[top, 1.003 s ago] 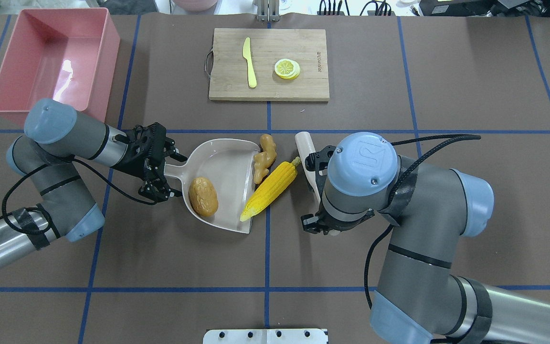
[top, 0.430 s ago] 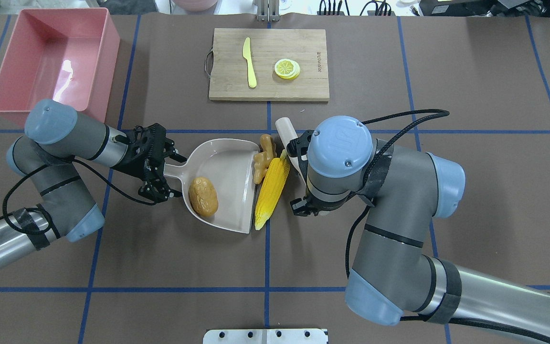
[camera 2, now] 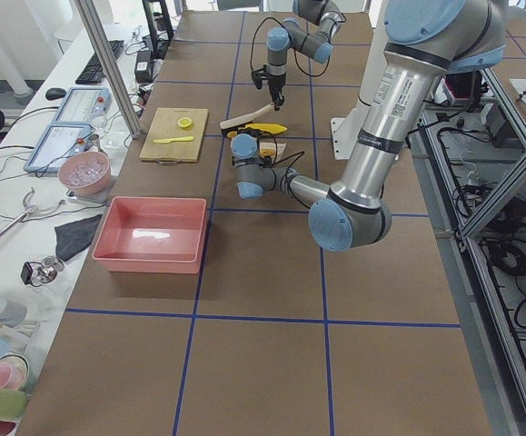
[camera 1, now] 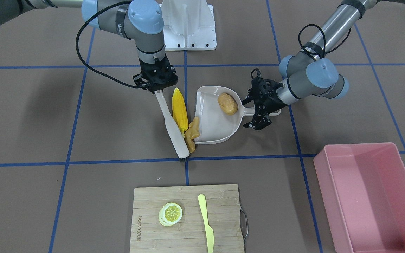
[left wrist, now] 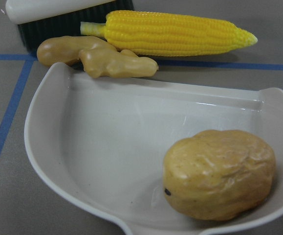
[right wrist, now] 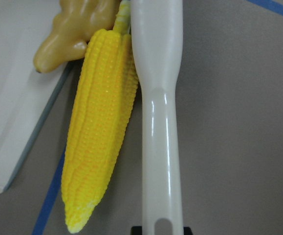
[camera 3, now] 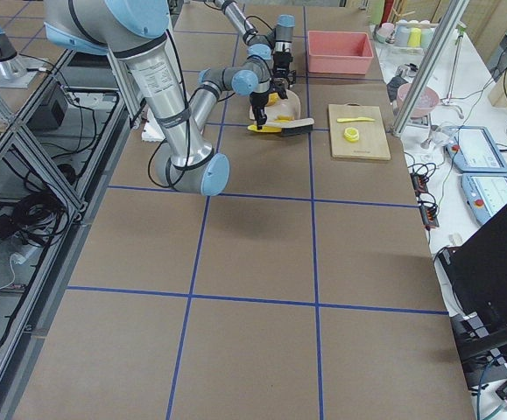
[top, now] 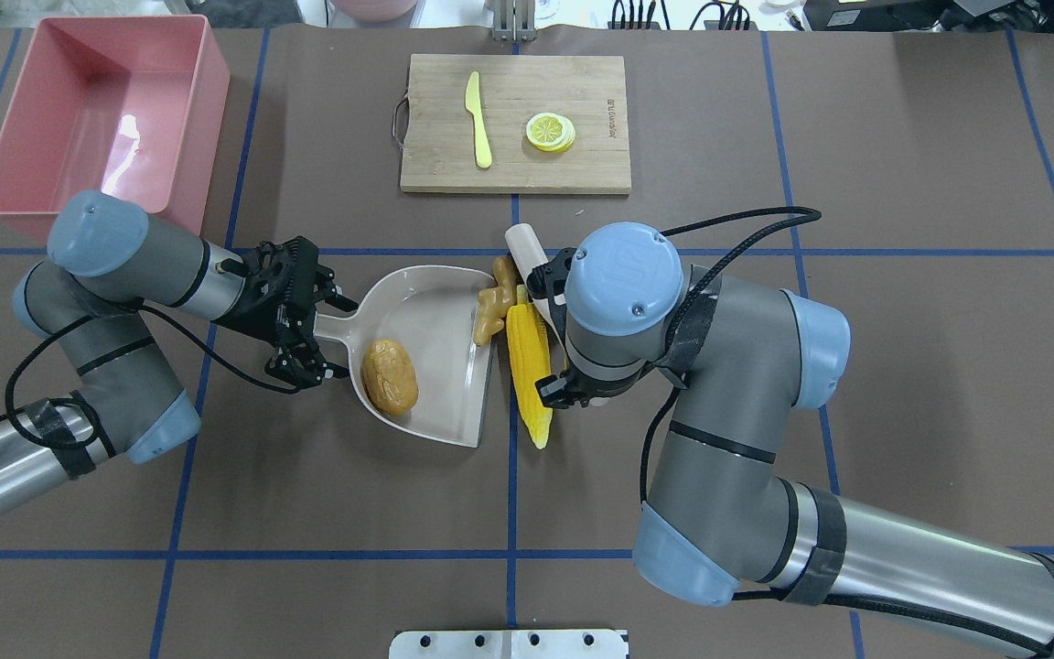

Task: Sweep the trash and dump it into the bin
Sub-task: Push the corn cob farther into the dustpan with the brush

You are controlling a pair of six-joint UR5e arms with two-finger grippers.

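Note:
The brown potato (top: 390,376) lies inside the beige dustpan (top: 431,311). My left gripper (top: 330,334) is open around the dustpan's handle. The tan ginger root (top: 490,307) rests against the pan's open lip, and the yellow corn cob (top: 528,375) lies on the table alongside that lip. My right gripper (camera 1: 156,86) is shut on the handle of a white brush (camera 1: 172,126), which presses against the corn and ginger from the far side. The pink bin (top: 207,128) stands empty at the far left.
A wooden cutting board (top: 582,169) at the far middle holds a yellow knife (top: 478,119) and a lemon slice (top: 550,131). My right arm's elbow and forearm hang over the table right of the dustpan. Blue tape lines cross the brown mat.
My right arm moved left with the brush, pushing the corn and ginger up to the dustpan's lip; the corn turned parallel to the lip. Left arm, dustpan and potato stayed still.

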